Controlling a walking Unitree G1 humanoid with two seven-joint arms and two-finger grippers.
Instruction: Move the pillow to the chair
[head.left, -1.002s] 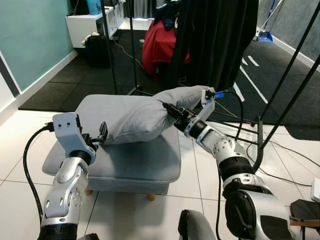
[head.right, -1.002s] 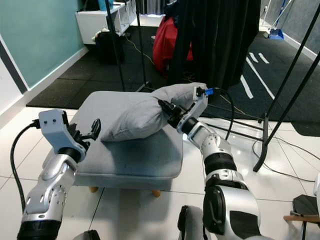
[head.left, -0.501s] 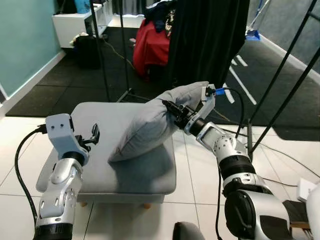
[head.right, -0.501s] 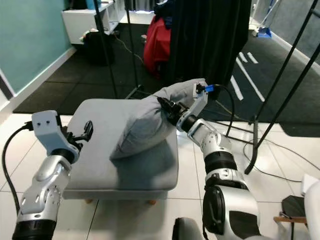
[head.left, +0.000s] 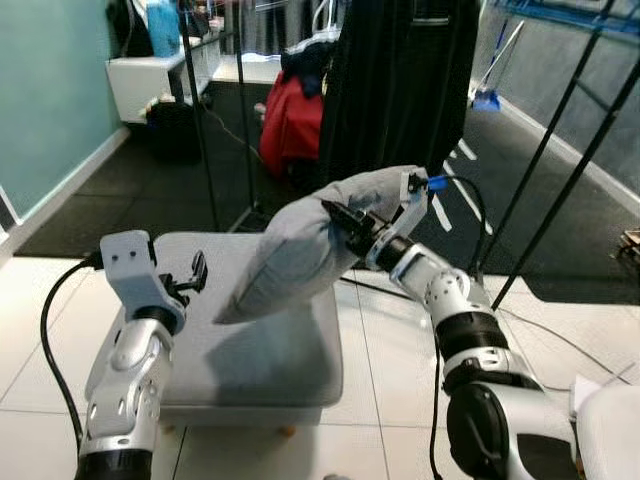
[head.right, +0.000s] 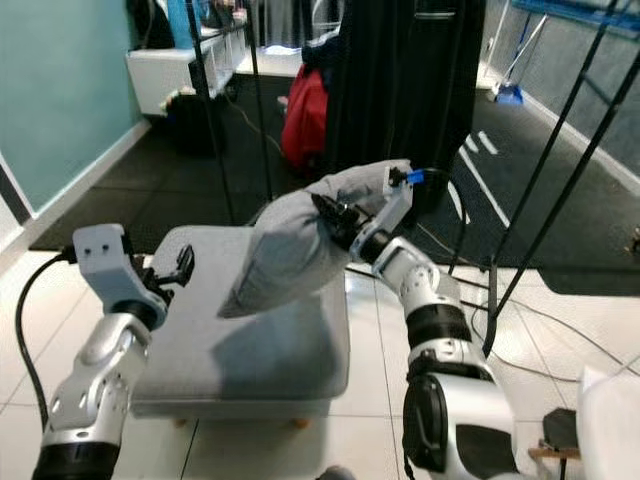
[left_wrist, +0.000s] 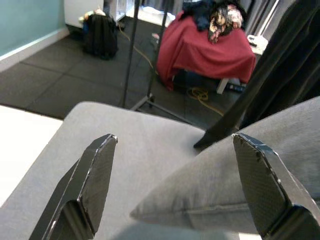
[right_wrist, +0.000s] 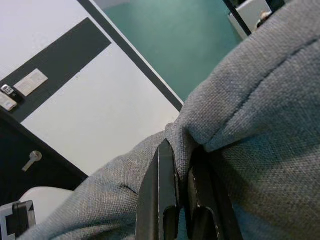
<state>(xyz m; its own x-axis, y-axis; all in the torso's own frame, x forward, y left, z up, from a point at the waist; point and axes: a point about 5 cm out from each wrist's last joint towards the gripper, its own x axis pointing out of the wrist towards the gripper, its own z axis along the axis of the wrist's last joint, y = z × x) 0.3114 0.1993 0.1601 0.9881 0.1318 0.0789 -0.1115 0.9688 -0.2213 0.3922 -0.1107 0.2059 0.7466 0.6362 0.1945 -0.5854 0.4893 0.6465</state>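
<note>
We note the grey pillow held up at a tilt above the grey ottoman, its lower corner pointing down toward the seat; whether that corner touches the cushion we cannot tell. The right end effector grips it at the upper middle, fingers clamped on a bunched fold of fabric. The left end effector sits near the pillow's low corner, over the ottoman's left side, jaws spread wide and holding nothing. Beyond the ottoman we log black clothes hanging on a rack, a red cloth-covered heap, thin black stand poles, a dark floor mat and a teal wall. White floor tiles lie underneath.
</note>
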